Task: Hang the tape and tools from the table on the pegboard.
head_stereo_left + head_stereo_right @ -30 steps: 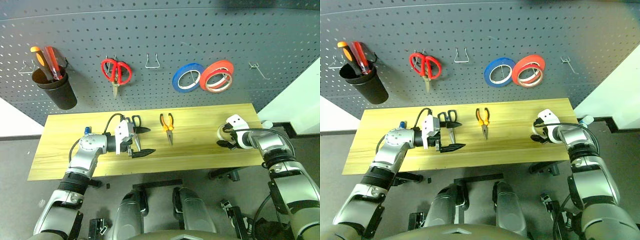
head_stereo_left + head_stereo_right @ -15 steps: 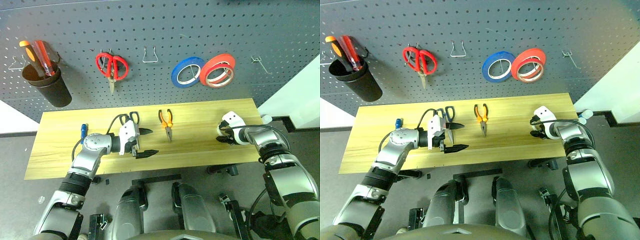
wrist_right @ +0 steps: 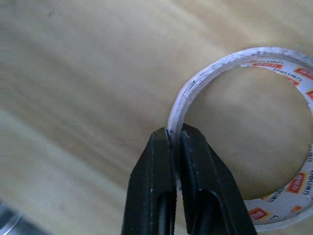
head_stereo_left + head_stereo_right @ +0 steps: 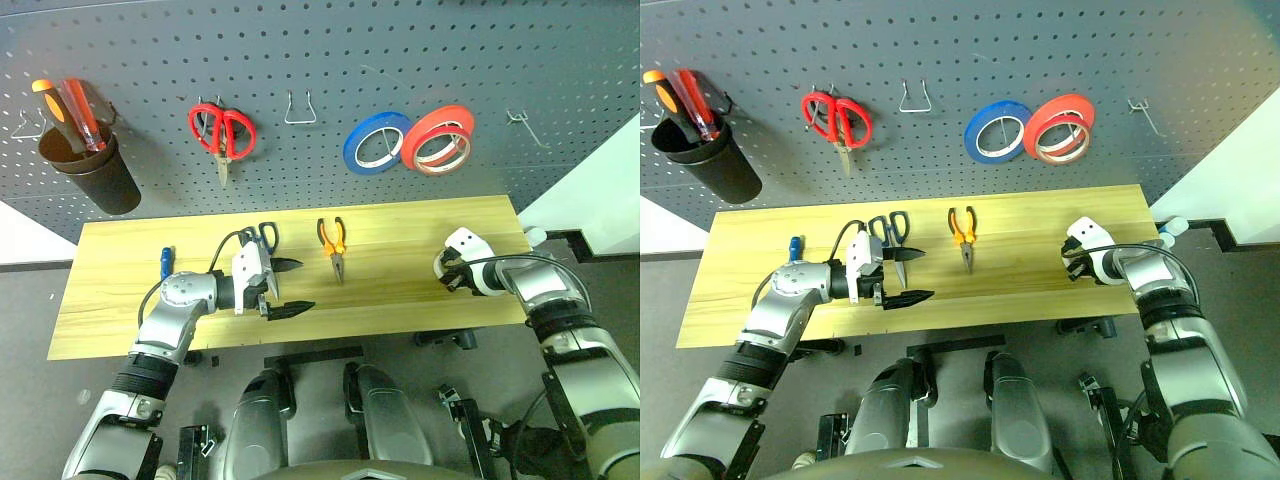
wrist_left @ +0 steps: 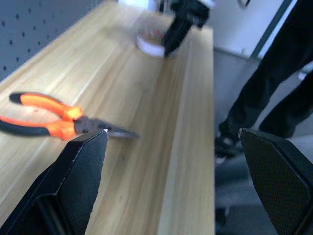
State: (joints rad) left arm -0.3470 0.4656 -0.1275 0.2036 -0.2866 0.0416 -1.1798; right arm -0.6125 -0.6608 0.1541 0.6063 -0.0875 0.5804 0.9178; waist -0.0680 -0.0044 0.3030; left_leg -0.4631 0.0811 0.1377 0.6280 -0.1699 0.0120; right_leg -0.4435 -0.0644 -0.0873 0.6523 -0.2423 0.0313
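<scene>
While nothing of my load hangs yet, the first item is in hand: the small whitish ring-shaped tape roll [image 3: 254, 132], thin-walled, with red printed labels round its inner core, sits near the right end of the long light yellowish wood-plank table [image 4: 120, 300]. My right gripper [image 3: 174, 142] has its two black fingers pressed together on the roll's wall, one inside the ring and one outside; whether the roll has left the wood I cannot tell.

Still lying on the table: the small orange-and-black-handled pliers [image 4: 334, 244] near the middle; the dark-blue-handled scissors [image 4: 268, 238] just beside my left gripper [image 4: 287, 287], whose fingers are spread wide on nothing; the slim blue-handled screwdriver [image 4: 166, 264] towards the left end.

Behind, the large dark grey perforated pegboard [image 4: 560, 60] carries red-handled scissors [image 4: 223, 135], a blue tape roll [image 4: 375, 150], a red-orange tape roll [image 4: 437, 140] and a black cup [image 4: 95, 175] of screwdrivers. A bare wire hook [image 4: 524, 124] stands right of the rolls; I judge it the tape's likely peg. All four hangings remain.
</scene>
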